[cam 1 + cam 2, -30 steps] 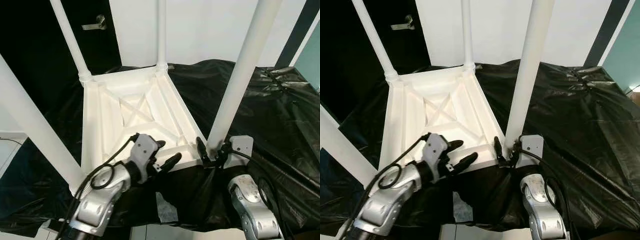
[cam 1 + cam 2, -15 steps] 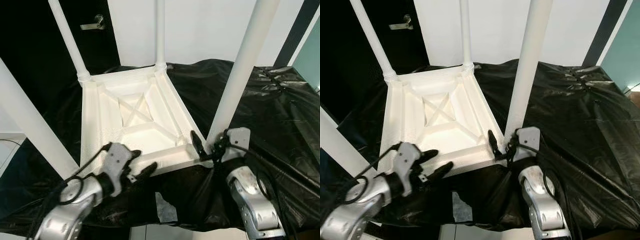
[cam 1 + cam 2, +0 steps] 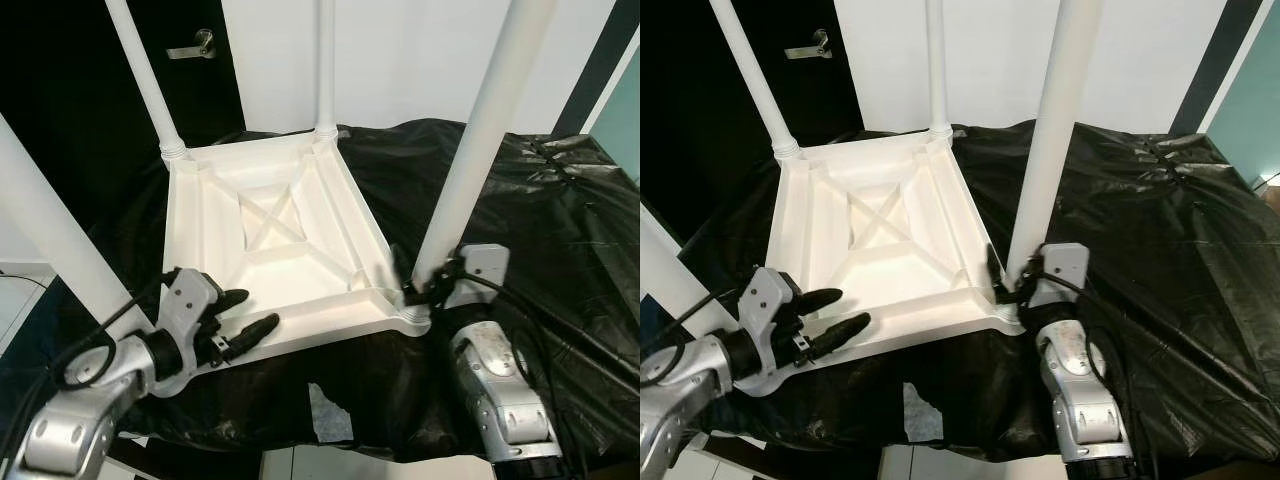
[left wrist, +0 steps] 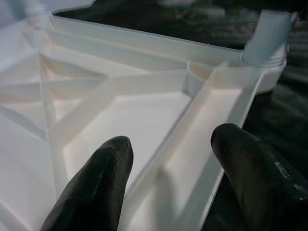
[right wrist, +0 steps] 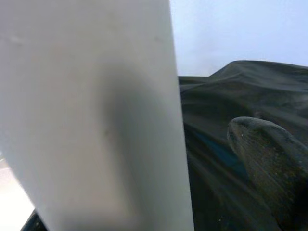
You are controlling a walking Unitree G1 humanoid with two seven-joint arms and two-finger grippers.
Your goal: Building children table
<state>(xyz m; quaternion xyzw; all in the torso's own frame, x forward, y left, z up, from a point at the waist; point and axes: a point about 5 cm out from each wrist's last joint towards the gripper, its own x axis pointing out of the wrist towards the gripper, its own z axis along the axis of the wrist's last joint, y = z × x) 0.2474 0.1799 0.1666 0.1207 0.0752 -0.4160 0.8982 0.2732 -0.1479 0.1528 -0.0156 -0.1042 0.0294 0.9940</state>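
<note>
A white children's table (image 3: 200, 255) lies upside down on a black plastic sheet (image 3: 540, 210), its four legs pointing up. My left gripper (image 3: 246, 313) is open at the near rim, close to the near left leg (image 3: 50, 240). One of its fingers (image 4: 96, 187) is over the ribbed underside and the other is outside the rim. My right gripper (image 3: 418, 272) is at the foot of the near right leg (image 3: 470, 170). The leg stands between its fingers. In the right wrist view a gap shows between one finger (image 5: 264, 159) and the leg (image 5: 96, 115).
The sheet is crumpled and rises in folds at the right (image 3: 1160, 160). A pale torn patch (image 3: 328, 410) lies in it near the front edge. A dark door with a metal handle (image 3: 195, 45) and a white wall (image 3: 400, 60) stand behind.
My left arm has drawn back and to the left, from the middle of the near rim to its left end. The right gripper has stayed at the leg's foot.
</note>
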